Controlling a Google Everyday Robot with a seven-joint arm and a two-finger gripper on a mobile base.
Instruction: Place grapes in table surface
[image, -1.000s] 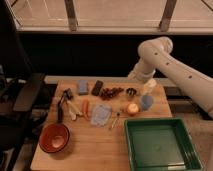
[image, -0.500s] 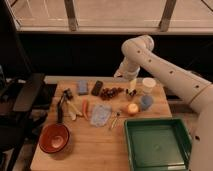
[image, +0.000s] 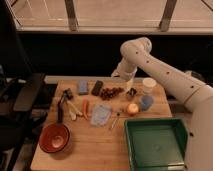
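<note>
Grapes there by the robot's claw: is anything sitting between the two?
Nothing visible does. The gripper hangs just to the right of the grapes, with only bare table surface between them. The grapes lie on the wood, beside a flat dark block.

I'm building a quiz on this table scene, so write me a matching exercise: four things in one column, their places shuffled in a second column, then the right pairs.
Things
1. bunch of dark reddish-purple grapes
2. round reddish-brown bowl
3. green rectangular plastic tray
4. robot's claw

Places
A. bottom right of the picture, on the light tan wooden table surface
B. between the grapes and a white cup
C. bottom left of the picture
D. lying on the table beside a flat dark rectangular block

Pairs: 1-D, 2-C, 3-A, 4-B
</note>
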